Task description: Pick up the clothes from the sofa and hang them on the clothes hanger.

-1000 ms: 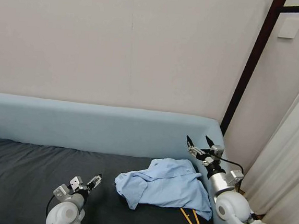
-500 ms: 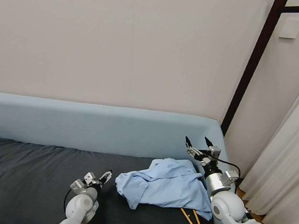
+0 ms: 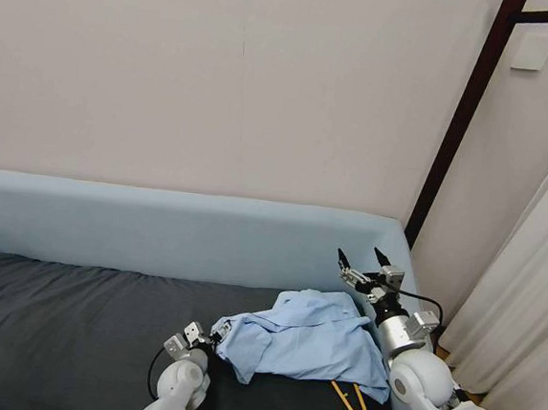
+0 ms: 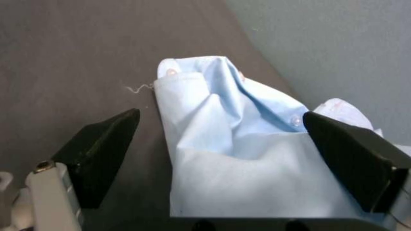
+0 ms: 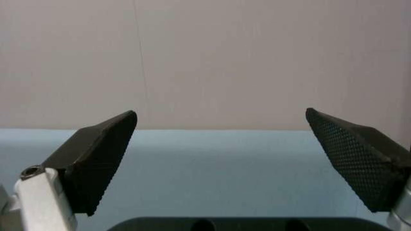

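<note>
Head view, shirt: the light blue shirt (image 3: 305, 347) lies crumpled at the right end of the sofa (image 3: 156, 233) seat, over an orange hanger (image 3: 350, 397).
Head view, arms: left gripper (image 3: 207, 334) is low at the shirt's left edge; right gripper (image 3: 364, 269) is raised above its far side.
Left wrist view, grasp: fingers (image 4: 106, 149) are spread, with the folded hem between and just ahead of them.
Left wrist view, risk: closing here may pinch only one loose layer, so the cloth could slip free, or the hanger could drag along.
Right wrist view: jaws are wide apart, holding nothing and facing the wall (image 5: 218, 62).
</note>
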Tool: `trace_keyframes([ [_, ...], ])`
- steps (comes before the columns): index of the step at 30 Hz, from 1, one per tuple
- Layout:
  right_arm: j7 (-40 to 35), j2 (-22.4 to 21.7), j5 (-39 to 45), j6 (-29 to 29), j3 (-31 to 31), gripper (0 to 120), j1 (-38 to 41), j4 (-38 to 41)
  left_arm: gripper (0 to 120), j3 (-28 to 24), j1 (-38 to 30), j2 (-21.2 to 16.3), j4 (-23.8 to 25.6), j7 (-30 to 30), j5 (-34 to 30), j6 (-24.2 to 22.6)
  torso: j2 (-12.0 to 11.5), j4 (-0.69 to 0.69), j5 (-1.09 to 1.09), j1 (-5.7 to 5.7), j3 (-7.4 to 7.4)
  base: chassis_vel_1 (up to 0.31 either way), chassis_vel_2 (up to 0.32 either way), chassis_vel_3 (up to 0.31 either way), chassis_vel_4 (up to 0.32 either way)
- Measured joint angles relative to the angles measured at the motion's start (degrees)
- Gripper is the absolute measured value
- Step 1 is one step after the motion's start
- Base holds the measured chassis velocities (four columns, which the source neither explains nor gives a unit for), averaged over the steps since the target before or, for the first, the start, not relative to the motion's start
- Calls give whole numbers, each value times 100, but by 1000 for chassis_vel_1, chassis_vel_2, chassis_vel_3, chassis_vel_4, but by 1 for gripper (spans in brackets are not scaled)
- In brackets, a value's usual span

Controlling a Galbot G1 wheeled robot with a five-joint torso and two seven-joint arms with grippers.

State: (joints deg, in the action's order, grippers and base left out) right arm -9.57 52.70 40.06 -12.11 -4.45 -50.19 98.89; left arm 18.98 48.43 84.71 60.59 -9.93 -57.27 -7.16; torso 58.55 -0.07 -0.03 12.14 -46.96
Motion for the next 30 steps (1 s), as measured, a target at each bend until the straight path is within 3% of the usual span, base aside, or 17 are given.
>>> trace_keyframes([
  [8, -106, -98, 10, 56, -58, 100, -150, 164, 97, 111, -71, 71, -298, 12, 39, 82, 0, 1, 0, 0, 0, 0, 0, 0, 0],
  [23, -208, -278, 92, 116, -100, 100, -176, 302, 45, 236, -469, 324, -978, 154, 372, 120, 0, 0, -1, 0, 0, 0, 0, 0, 0],
  [28, -216, -287, 105, 121, -101, 100, -159, 279, 22, 275, -676, 350, -1248, 163, 471, 119, 0, 0, -1, 0, 0, 0, 0, 0, 0],
  [30, -216, -275, 102, 121, -101, 100, -164, 266, 19, 278, -693, 346, -1279, 187, 488, 126, 0, 0, -1, 0, 0, 0, 0, 0, 0],
])
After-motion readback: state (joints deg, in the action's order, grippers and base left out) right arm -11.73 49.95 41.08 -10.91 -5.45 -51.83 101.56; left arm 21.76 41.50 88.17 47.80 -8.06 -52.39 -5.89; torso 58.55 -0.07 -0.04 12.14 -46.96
